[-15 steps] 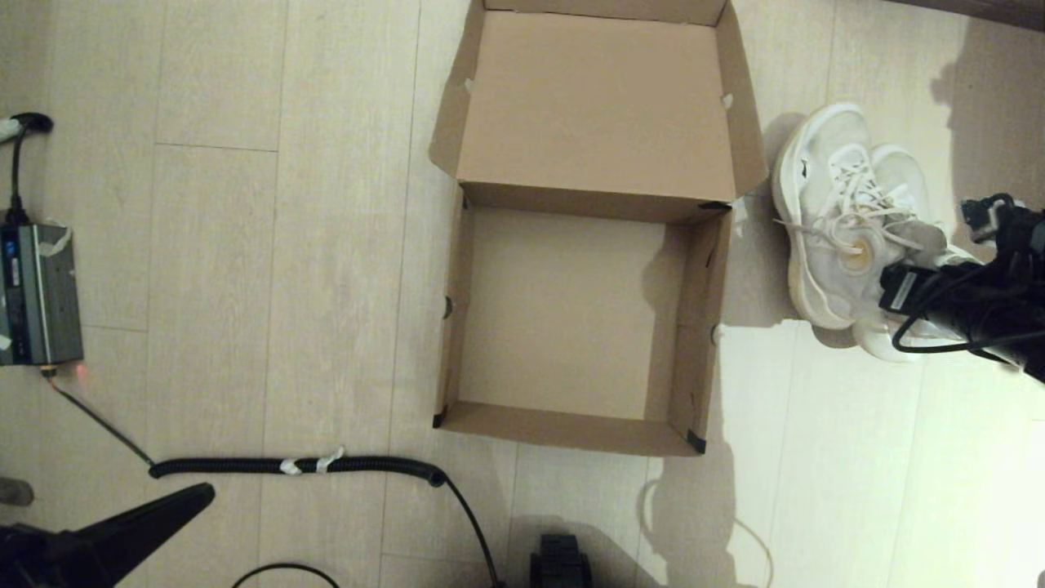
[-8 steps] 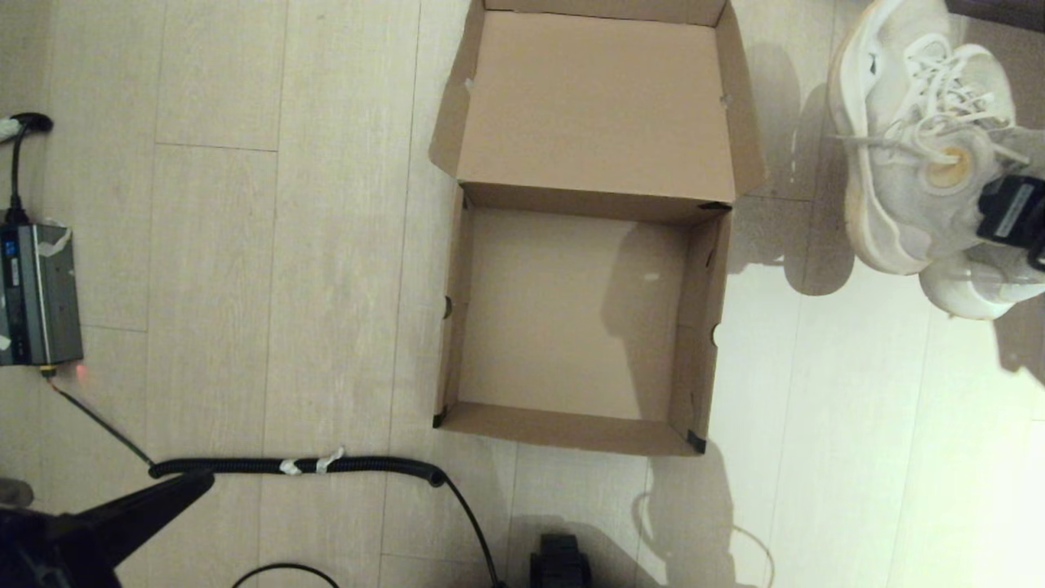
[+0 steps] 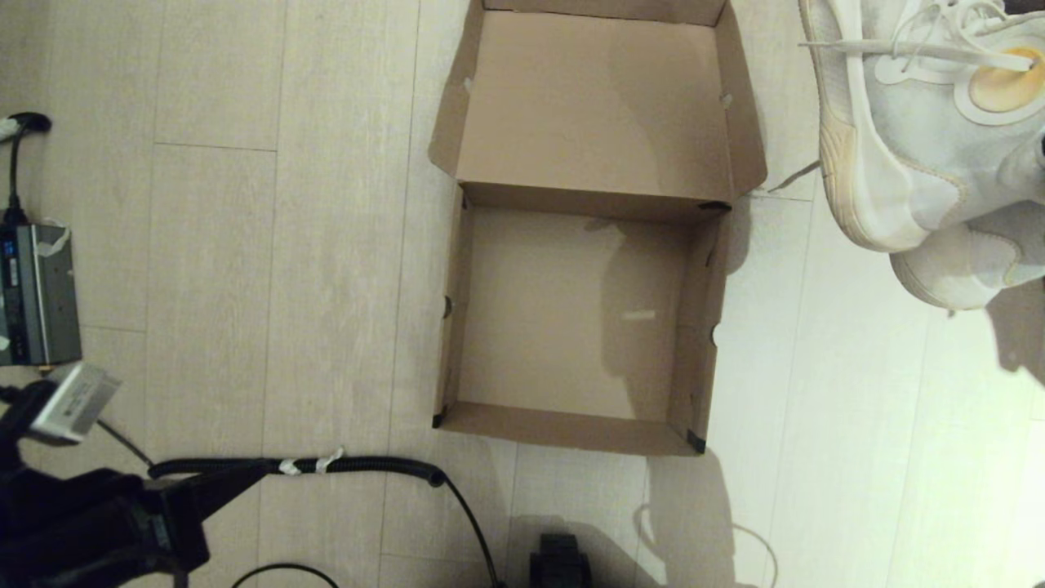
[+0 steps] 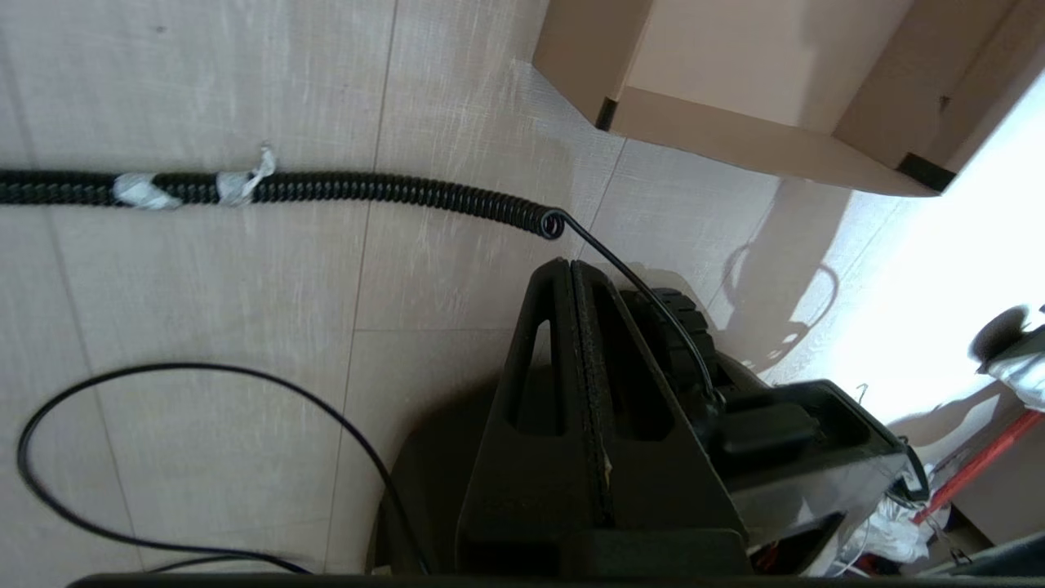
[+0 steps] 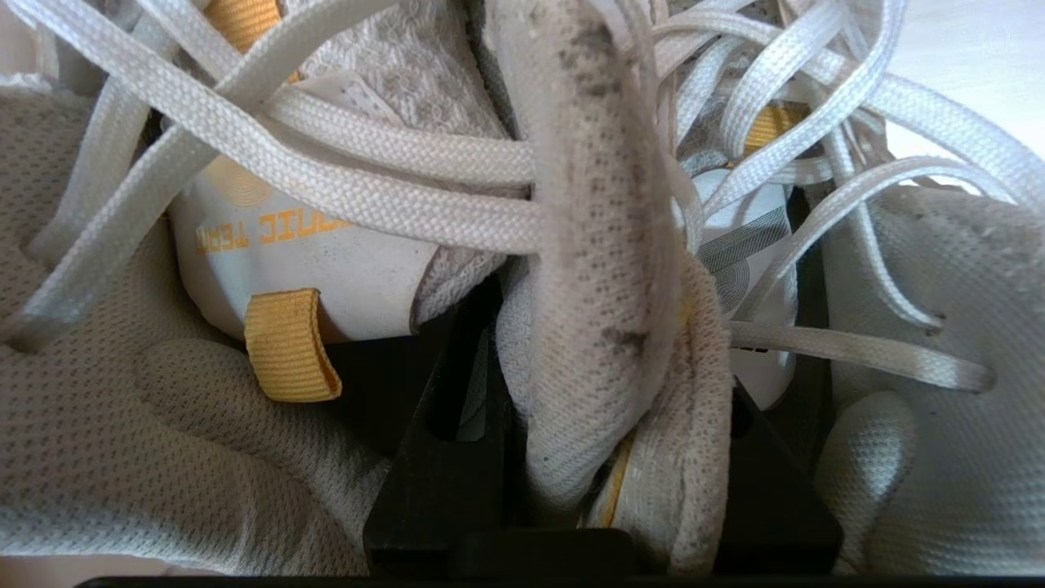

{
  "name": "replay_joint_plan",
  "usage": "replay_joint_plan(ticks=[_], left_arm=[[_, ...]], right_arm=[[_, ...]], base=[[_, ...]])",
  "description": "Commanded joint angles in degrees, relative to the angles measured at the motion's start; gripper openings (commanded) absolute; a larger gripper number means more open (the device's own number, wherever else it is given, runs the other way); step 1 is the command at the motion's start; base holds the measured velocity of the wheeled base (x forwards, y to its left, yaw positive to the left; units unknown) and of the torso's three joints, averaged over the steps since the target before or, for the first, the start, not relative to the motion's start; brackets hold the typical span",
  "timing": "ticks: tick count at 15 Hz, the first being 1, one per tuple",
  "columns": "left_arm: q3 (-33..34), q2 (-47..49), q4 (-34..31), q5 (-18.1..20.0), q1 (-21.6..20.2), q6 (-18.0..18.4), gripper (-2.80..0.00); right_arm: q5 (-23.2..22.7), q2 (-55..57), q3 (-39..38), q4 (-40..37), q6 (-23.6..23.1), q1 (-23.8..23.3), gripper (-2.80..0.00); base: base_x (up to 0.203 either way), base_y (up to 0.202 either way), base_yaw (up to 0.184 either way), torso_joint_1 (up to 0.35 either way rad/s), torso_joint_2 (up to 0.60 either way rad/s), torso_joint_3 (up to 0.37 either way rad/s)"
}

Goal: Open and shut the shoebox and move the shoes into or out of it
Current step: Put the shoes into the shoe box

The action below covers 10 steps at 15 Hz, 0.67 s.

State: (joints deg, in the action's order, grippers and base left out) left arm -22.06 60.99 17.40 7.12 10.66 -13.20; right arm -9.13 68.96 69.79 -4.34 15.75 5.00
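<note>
The shoebox [image 3: 563, 429] stands open on the floor in the middle of the head view, its inside empty and its lid [image 3: 596, 106] folded back flat on the far side. The shoes [image 3: 906, 155], white mesh with yellowish insoles, hang together high in the air to the right of the box, close to the head camera. My right gripper [image 5: 612, 367] is shut on the bunched mesh collars of the shoes [image 5: 596, 204], laces draped around it. At the near left my left gripper [image 3: 220, 490] is shut on nothing, low over the floor, pointing toward the box's near corner [image 4: 735, 139].
A coiled black cable [image 3: 326, 465] lies across the floor between the left gripper and the box's front. A grey device [image 3: 37, 294] sits at the far left. A thin black wire [image 4: 204, 384] loops near the left arm. A black base part [image 3: 559, 559] shows at the near edge.
The right gripper has lifted both shoes off the floor, up toward the camera and farther back. The left arm has come farther into view at the near left.
</note>
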Motion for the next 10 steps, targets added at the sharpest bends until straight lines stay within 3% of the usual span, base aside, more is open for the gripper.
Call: replay_joint_plan(ticks=[1,3,6,10], left_arm=[[-0.23,6.13,1.90,-0.69,0.87,0.01,-2.80],[-0.32,7.81,2.72,-1.25,1.21,0.60,-2.80],[-1.92,10.74,2.72,-1.35,1.24,0.81,-2.80],[-5.41,19.99,5.85,-2.59,3.46,1.96,-2.80]], right_arm=[[0.50,-3.33,-0.35,-1.81,0.55,6.39,-2.80],[2.41,-5.06,-2.11,-3.59,2.50,12.58,-2.80],[2.87,-6.02,-6.22,-3.92,4.66,17.85,-2.80],[2.96,-5.99,-14.28,-2.17,4.79,26.65,-2.80]], base=[[0.000,0.000,0.000,0.000,0.00,0.000],[0.000,0.000,0.000,0.000,0.00,0.000],[0.000,0.000,0.000,0.000,0.00,0.000],[0.000,0.000,0.000,0.000,0.00,0.000]])
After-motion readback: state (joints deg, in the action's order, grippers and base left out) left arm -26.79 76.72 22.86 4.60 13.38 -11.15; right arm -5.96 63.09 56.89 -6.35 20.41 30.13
